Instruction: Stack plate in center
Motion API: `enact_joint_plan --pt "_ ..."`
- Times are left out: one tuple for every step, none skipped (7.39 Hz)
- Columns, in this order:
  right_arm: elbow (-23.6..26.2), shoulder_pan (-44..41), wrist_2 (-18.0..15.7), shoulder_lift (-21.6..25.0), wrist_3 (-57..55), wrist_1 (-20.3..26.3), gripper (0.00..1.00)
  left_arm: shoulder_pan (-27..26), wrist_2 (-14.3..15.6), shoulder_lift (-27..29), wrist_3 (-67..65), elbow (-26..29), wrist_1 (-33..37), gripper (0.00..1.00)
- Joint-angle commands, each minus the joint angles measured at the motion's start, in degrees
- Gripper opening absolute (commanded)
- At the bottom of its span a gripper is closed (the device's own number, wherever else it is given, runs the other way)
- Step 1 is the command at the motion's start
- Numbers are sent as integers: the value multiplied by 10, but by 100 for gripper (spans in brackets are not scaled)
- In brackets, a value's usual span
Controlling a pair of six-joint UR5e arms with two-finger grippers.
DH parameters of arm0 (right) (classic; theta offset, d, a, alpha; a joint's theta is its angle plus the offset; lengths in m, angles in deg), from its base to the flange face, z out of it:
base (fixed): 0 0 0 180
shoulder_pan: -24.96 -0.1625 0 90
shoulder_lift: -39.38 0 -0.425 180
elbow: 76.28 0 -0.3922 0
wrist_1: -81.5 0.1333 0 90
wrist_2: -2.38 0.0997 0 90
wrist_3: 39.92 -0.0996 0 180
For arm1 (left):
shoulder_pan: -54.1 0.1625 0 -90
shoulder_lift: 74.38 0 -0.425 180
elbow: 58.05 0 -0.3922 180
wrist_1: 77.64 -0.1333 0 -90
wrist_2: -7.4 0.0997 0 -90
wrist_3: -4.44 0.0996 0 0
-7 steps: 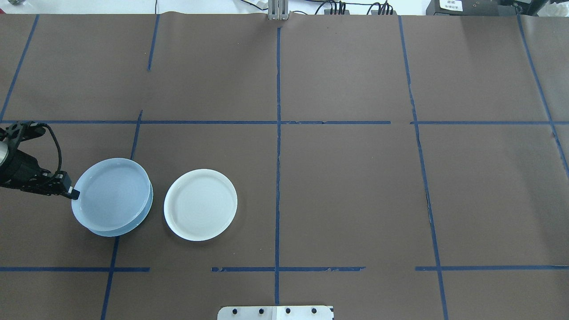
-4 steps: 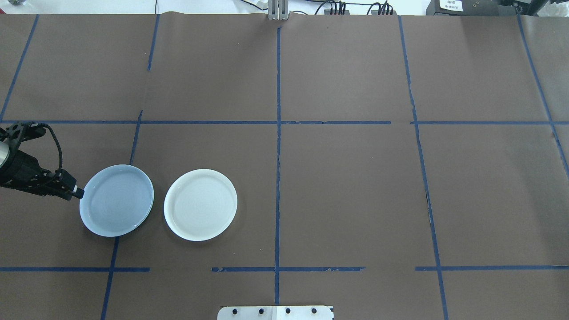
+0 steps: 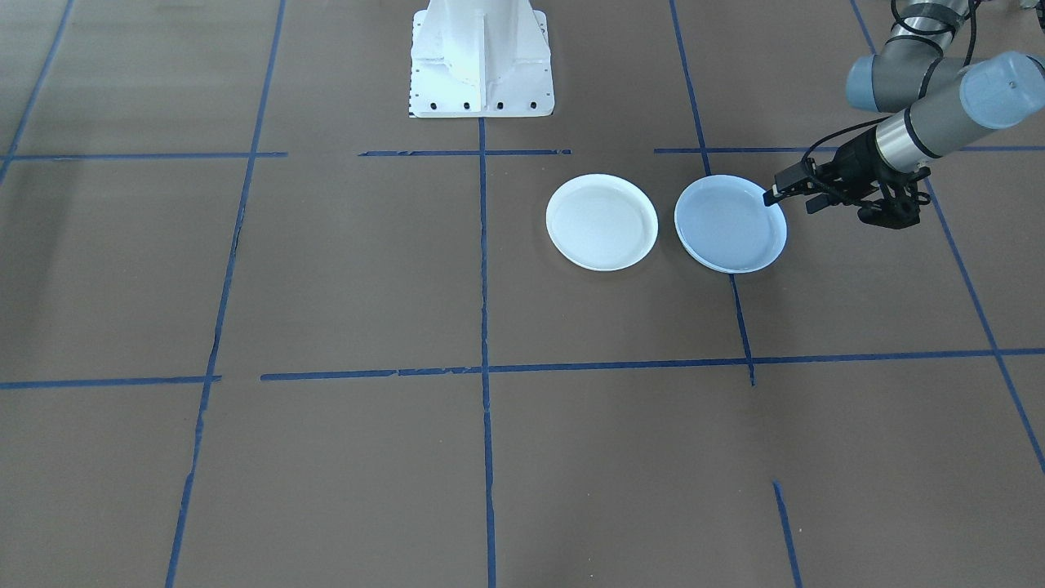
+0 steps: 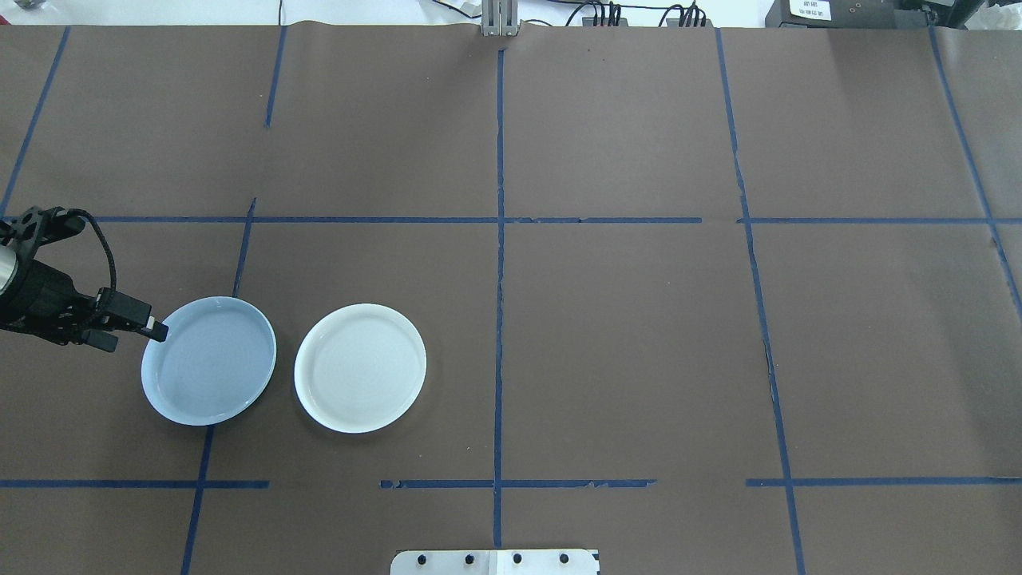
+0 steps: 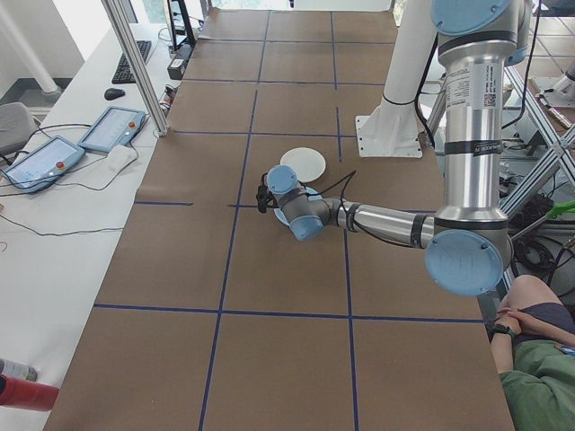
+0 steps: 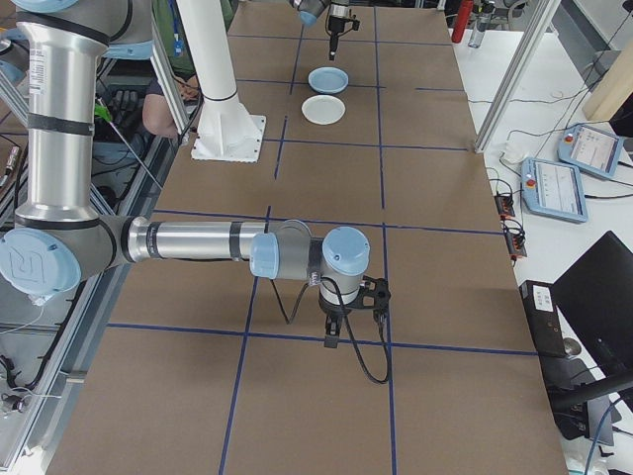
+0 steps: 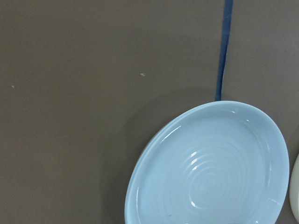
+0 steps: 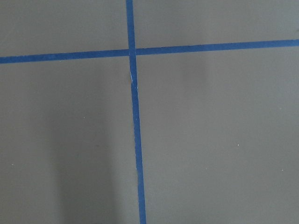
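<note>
A glossy pale-blue plate with concentric rings (image 4: 209, 363) (image 3: 729, 224) (image 7: 210, 168) lies flat on the table's left part. The center plate is hidden; nothing of it shows apart from this ringed plate. A white plate (image 4: 360, 368) (image 3: 602, 221) lies just to its right, apart from it. My left gripper (image 4: 137, 337) (image 3: 788, 200) hovers at the blue plate's outer rim, open and holding nothing. My right gripper (image 6: 333, 332) hangs low over bare table far from the plates, and I cannot tell whether it is open or shut.
Brown paper with blue tape lines (image 4: 500, 239) covers the table. The robot's white base (image 3: 482, 57) stands at the near edge. A person (image 5: 539, 359) sits by the robot, and tablets (image 5: 112, 130) lie on the side bench.
The ringed blue plate, held tilted over another blue plate, came down onto it and now covers it. My left gripper let go, opened and drew back and up a little.
</note>
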Motion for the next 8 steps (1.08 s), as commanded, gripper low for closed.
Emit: enact_joint_plan --pt "0 -1 0 0 0 0 100 39 40 19 -90 -57 -7 100" --pt "0 0 0 0 0 0 100 85 63 54 -152 -77 -54 100" --pt "0 0 0 0 0 0 100 124 120 91 -205 -83 -100 100" --pt "0 0 0 0 0 0 100 171 188 114 -261 -83 -131 100" --pt "0 0 0 0 0 0 100 189 206 117 -294 -83 -133 100" --pt "0 -1 0 0 0 -1 100 212 235 116 -332 -80 -133 100" --pt "0 0 0 0 0 0 100 218 264 114 -344 -74 -134 100" --pt "0 0 0 0 0 0 100 222 295 115 -361 -73 -148 100"
